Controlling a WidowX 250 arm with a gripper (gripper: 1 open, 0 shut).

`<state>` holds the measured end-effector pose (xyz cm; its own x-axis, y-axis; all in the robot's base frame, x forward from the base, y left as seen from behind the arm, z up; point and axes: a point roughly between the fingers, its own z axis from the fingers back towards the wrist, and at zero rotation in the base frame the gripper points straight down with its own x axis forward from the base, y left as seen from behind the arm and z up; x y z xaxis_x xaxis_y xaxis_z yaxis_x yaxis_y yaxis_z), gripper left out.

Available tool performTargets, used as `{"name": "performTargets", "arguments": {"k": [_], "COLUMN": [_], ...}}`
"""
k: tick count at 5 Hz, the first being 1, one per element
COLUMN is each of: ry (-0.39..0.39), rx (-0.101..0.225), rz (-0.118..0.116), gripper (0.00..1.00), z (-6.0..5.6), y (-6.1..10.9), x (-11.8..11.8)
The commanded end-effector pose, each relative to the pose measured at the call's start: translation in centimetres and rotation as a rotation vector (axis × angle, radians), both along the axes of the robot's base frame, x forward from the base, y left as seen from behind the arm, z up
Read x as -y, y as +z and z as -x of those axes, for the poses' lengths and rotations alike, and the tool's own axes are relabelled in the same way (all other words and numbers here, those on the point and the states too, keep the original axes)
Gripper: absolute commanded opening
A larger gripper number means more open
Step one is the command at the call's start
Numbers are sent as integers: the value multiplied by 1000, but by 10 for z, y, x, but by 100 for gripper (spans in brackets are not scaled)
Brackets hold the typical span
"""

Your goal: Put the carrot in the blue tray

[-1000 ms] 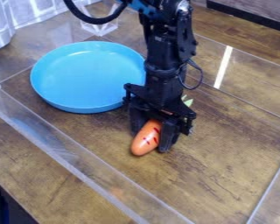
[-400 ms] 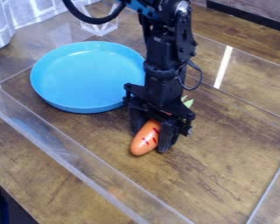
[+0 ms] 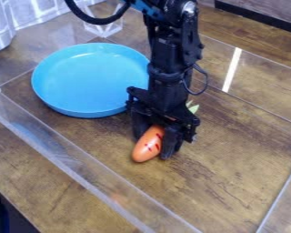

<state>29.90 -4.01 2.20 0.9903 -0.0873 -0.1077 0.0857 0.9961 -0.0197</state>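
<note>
One hand [image 3: 158, 132], shut on the carrot [image 3: 148, 146] (orange).

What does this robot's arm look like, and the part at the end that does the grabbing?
The arm is black, slim and blocky, built from angular segments. A dark cable loops out beside it, and another cable, black, curves near the top. The gripper is black too, chunky and jagged in outline. No clear lettering can be made out.
</note>
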Motion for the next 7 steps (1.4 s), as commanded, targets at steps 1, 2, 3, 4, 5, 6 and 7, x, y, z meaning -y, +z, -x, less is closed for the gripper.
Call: {"name": "performTargets", "arguments": {"k": [1,2,3,4,5,6,7], "ry": [-11,-12,-11,-2,53,139,187], "rx": [82,94,112,153,206,242,235], "rz": [1,-11,-28,-51,-77,-96,-105], "gripper": [0,0,0,0,0,0,0], "z": [-6,-7,-6,-4,-1,3,18], "y": [30,41,59,88,126,133,125], "x": [1,-1,-6,-15,-40,-80,-111]}}
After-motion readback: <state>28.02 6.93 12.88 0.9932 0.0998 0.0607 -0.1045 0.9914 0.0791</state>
